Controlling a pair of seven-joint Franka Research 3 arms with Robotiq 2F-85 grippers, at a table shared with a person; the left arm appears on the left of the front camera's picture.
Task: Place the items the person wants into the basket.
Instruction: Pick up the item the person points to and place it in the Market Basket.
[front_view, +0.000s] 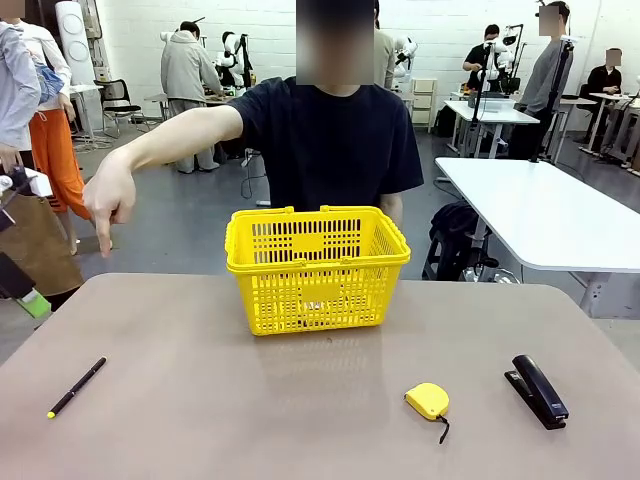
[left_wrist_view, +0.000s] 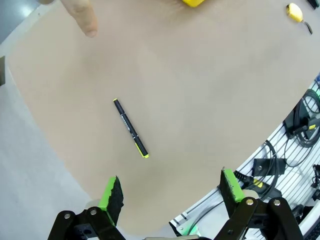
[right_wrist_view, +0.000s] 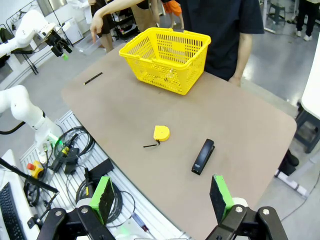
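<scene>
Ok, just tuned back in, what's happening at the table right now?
The person at the far side points a hand down toward the black pen lying on the left part of the table. The left gripper hangs open above that pen, holding nothing. The right gripper is open too. The yellow basket stands mid-table; the tape measure and stapler lie untouched.

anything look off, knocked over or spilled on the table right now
Nothing stands out. The yellow basket stands upright at the far middle of the table, the black pen lies flat near the left edge, and the tape measure and stapler lie apart on the right. Nothing looks spilled or damaged.
</scene>
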